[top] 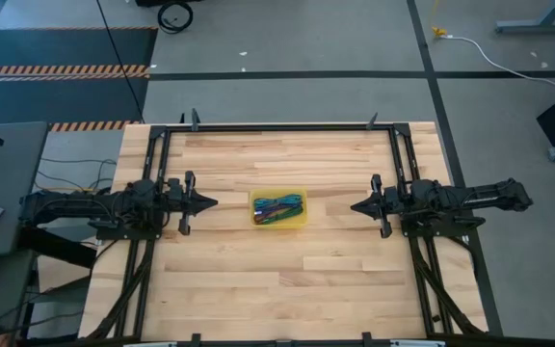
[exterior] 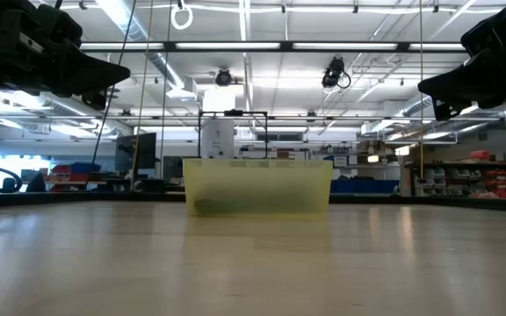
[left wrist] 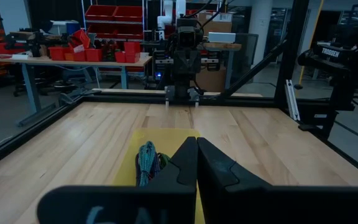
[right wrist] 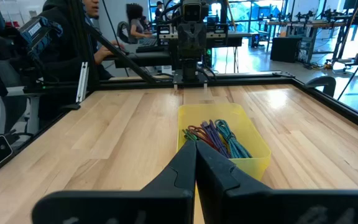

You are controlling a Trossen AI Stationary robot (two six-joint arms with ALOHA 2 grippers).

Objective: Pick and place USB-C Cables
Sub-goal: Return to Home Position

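A small yellow bin [top: 278,224] stands at the middle of the wooden table; it also shows in the low view [exterior: 257,186] and both wrist views. Several short coloured cable bundles [top: 278,206] lie inside it: teal, green, blue-purple and red strands [right wrist: 219,137], with the teal bundle [left wrist: 146,158] plain in the left wrist view. My left gripper [top: 214,202] hovers shut to the bin's left, above the table. My right gripper [top: 354,205] hovers shut to the bin's right. Both point at the bin and touch nothing.
A black metal frame [top: 287,126] runs along the table's far edge and sides. Bare wood lies all around the bin. A person [right wrist: 73,25] sits beyond the table's left side in the right wrist view; workbenches and shelves stand in the room behind.
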